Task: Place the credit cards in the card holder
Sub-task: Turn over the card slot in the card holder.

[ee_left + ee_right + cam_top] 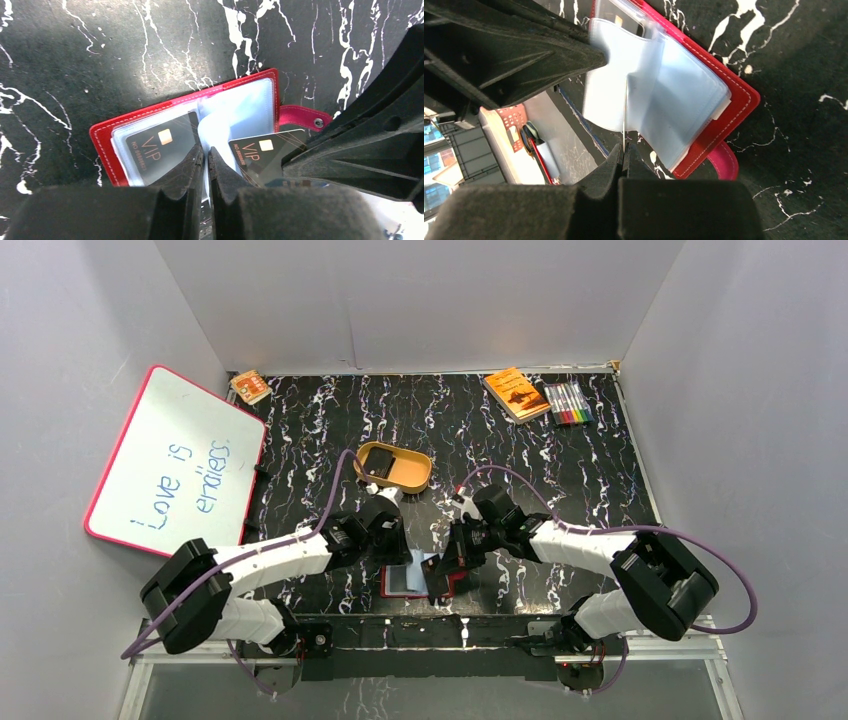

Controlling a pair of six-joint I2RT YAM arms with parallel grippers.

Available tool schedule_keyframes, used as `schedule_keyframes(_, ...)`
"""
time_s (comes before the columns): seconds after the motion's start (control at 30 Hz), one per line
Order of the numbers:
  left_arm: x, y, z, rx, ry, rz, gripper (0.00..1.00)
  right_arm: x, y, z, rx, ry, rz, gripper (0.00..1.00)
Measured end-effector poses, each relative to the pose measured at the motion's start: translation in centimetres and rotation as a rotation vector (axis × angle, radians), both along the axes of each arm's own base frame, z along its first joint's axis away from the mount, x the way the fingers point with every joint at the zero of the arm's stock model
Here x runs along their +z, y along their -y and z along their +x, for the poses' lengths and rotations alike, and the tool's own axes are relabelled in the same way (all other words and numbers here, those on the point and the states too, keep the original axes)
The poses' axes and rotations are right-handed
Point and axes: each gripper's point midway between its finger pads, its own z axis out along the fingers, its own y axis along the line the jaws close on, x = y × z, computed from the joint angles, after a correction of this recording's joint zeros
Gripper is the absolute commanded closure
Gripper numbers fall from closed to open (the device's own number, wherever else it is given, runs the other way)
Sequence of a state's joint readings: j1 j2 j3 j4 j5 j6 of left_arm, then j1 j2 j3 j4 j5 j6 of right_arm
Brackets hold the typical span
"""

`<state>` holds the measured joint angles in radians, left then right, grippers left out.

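Flanking the open card holder (405, 582) near the table's (560, 480) front edge, the left pincer (398, 552) and right pincer (447, 565) point down at it from either side in the top view. Well beyond the left pincer, a tan dish (425, 472) holds a loose credit card (376, 468).

From the left wrist, the left pincer (205, 159) is pressed to a thin slit. A pale clear leaf of the card holder runs down into that slit, so it looks pinched there. Ahead and left of the fingertips, a pocketed credit card (150, 145) marked VIP lies under clear plastic against the red cover. Ahead and right lies a second credit card (262, 152), one corner hidden by the right pincer's dark finger; whether it sits inside a pocket I cannot tell.

From the right wrist, the right pincer (625, 152) is clamped tight on the thin edge of a credit card, which rises edge-on from the fingertips. The pockets fan out ahead and to the right over the red cover. The left pincer's dark finger crosses ahead-left, touching the far leaf.
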<state>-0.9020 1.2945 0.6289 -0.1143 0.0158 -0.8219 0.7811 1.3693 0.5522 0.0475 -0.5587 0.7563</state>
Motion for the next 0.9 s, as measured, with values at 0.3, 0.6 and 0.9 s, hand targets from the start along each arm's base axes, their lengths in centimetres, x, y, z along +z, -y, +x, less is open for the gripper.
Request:
schedule_keyframes(0.3, 0.9, 1.7, -0.3, -0.049, -0.01, -0.081, 0.72, -0.7, 0.6, -0.3, -0.01, -0.017, -0.031, 1.0)
schedule_keyframes(0.6, 0.6, 2.7, -0.8, -0.081, -0.036, -0.129, 1.0, -0.8, 0.6, -0.3, -0.01, -0.018, -0.033, 1.0)
schedule_keyframes(0.9, 0.4, 3.1, -0.9, -0.09, -0.042, -0.139, 1.0, -1.4, 0.9, -0.6, -0.013, -0.03, -0.05, 1.0)
